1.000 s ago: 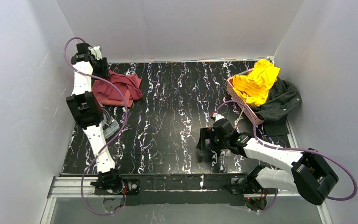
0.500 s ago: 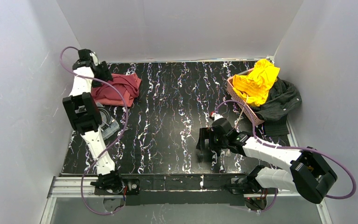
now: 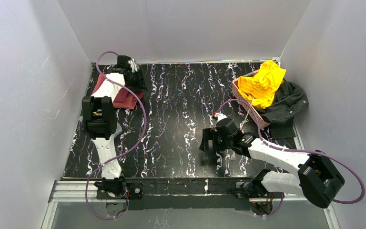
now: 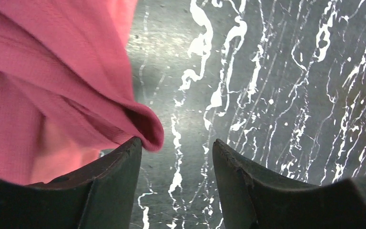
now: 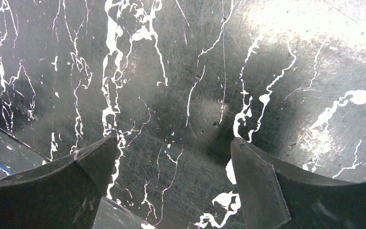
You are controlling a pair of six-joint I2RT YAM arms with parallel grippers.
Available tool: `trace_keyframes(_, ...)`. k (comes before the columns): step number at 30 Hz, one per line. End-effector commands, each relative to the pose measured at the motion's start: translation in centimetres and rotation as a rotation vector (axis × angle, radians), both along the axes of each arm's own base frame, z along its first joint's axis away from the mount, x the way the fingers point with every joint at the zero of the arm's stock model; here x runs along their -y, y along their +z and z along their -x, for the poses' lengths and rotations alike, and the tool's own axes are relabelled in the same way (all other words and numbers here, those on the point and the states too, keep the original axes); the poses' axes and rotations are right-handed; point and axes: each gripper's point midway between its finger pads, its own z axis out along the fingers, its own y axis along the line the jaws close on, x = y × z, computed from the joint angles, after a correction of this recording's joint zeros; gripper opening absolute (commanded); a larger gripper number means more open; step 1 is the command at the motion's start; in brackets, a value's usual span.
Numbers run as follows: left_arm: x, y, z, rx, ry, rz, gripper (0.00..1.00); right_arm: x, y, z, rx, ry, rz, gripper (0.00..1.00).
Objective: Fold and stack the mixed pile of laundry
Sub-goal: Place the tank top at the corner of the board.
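Observation:
The salmon-red garment (image 3: 124,99) lies crumpled at the back left of the table, with a dark maroon piece (image 3: 97,84) showing beside it under my left arm. My left gripper (image 3: 137,85) is open at the garment's right edge. In the left wrist view the gripper (image 4: 176,148) is open. Its left finger (image 4: 109,176) touches a rounded fold of the salmon-red cloth (image 4: 38,86), and bare table lies between the jaws. The bright yellow garment (image 3: 263,82) sits in the basket, and the charcoal-black garment (image 3: 288,102) lies to the right of it. My right gripper (image 3: 212,153) (image 5: 171,143) is open and empty over the table.
The pink lattice basket (image 3: 248,107) stands tilted at the back right, with a thin cream cord (image 3: 244,119) hanging from it. White walls close in the left, back and right sides. The table's near edge (image 5: 9,155) shows in the right wrist view.
My left arm has swung from the back-left corner to the right, across the red garments, to their right edge. The right arm has barely moved.

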Motion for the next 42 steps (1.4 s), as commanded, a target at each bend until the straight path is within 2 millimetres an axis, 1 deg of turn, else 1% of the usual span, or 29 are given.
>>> trace_keyframes(1,-0.6,1.1,-0.2,0.007,0.03,-0.049,0.54,-0.5,0.9,-0.6,0.034,0.006,-0.026,0.96)
trace_keyframes(4,-1.0,0.3,0.1,-0.018,0.038,-0.071,0.51,-0.4,0.8,-0.5,0.032,0.004,-0.024,0.96)
trace_keyframes(10,-1.8,0.1,0.4,-0.03,0.035,-0.16,0.5,-0.3,0.7,-0.6,0.03,-0.003,-0.021,0.96)
trace_keyframes(14,-1.9,-0.6,0.4,-0.04,0.02,-0.185,0.5,-0.3,0.7,-0.5,0.03,-0.003,-0.02,0.96)
trace_keyframes(15,-1.9,-0.7,0.3,-0.041,0.015,-0.183,0.48,-0.2,0.7,-0.5,0.029,-0.005,-0.018,0.96)
trace_keyframes(16,-1.8,-0.8,0.2,-0.04,0.011,-0.182,0.46,-0.2,0.7,-0.5,0.029,-0.006,-0.018,0.96)
trace_keyframes(18,-1.7,-1.0,-0.1,-0.039,0.005,-0.177,0.38,-0.1,0.7,-0.5,0.03,-0.006,-0.016,0.96)
trace_keyframes(20,-1.6,-0.9,-0.2,-0.035,0.002,-0.175,0.29,0.0,0.6,-0.4,0.03,-0.007,-0.015,0.96)
trace_keyframes(24,-1.6,-0.6,-0.1,-0.022,0.005,-0.172,0.16,0.0,0.5,-0.4,0.027,-0.007,-0.012,0.96)
trace_keyframes(27,-1.3,-0.7,0.2,-0.028,0.007,-0.154,0.0,0.0,0.4,-0.4,0.027,-0.007,-0.012,0.96)
trace_keyframes(34,-1.8,0.0,1.4,0.026,0.08,-0.126,0.0,0.1,0.3,-0.3,0.027,-0.009,-0.013,0.96)
trace_keyframes(38,-2.4,-0.8,1.7,0.008,0.114,-0.101,0.0,0.1,0.3,-0.2,0.025,-0.005,-0.014,0.96)
trace_keyframes(42,-2.7,-1.4,1.6,-0.012,0.122,-0.084,0.16,0.0,0.2,-0.2,0.022,-0.005,-0.014,0.96)
